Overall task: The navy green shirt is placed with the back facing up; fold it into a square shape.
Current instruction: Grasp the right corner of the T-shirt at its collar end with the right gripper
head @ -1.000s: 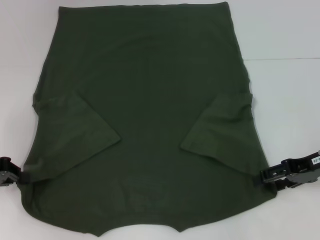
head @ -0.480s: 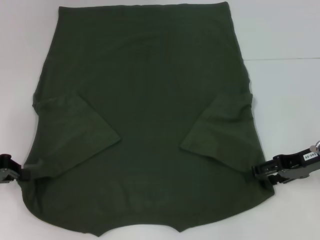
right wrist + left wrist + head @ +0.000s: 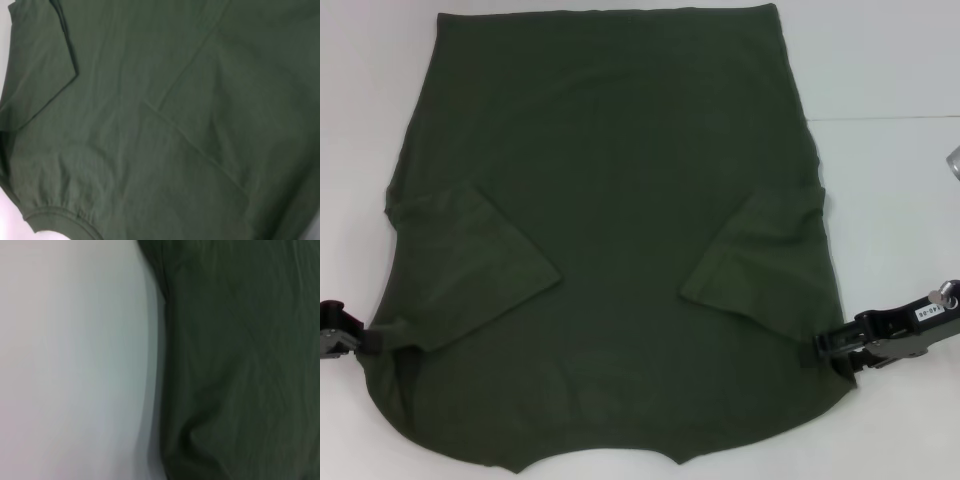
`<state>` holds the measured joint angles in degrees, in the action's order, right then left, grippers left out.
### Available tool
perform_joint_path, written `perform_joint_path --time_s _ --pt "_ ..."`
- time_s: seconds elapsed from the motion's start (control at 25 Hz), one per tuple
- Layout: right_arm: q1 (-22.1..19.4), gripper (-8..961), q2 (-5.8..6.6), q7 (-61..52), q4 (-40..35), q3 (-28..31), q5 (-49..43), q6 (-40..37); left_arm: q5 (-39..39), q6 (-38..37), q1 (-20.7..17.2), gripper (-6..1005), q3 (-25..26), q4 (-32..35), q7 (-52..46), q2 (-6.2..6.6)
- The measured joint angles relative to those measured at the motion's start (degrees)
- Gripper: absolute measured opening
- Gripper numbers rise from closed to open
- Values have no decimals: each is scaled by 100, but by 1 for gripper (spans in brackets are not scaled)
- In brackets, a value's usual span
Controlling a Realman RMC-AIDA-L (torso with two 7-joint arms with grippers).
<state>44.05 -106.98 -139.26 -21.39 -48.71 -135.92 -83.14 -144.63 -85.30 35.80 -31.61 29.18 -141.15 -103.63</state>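
Grippers (image 3: 365,343) (image 3: 823,348) flank shirt (image 3: 610,200) overhead; wrist views show cloth and table.

A: Where does the shirt (image 3: 610,250) lie?
B: Flat on the table (image 3: 900,200), filling most of it, collar end nearest the robot, hem at the far edge.

A: And the sleeves?
B: Both are folded inward onto the back. The left sleeve (image 3: 470,265) lies on the left half, the right sleeve (image 3: 760,260) on the right half, well apart, with bare back between them.

A: Where are the grippers?
B: The left gripper (image 3: 360,342) is at the shirt's left edge, near the shoulder, just below the left sleeve. The right gripper (image 3: 828,348) is at the right edge, level with it, touching the cloth beside the right sleeve.
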Motion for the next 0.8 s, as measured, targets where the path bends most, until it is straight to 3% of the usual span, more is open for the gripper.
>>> perform_joint_path --time_s 0.4,0.64,0.76,0.8 --pt "67 882 -51 1 4 -10 -7 14 9 13 15 3 10 0 0 4" --pt "70 828 -50 -17 -12 -21 -13 30 13 14 14 4 18 0 0 11" --pt "70 594 -46 -24 -30 -24 -15 35 13 13 14 4 18 0 0 11" --pt "70 569 -42 -24 -31 -24 -17 38 13 13 14 4 18 0 0 11"
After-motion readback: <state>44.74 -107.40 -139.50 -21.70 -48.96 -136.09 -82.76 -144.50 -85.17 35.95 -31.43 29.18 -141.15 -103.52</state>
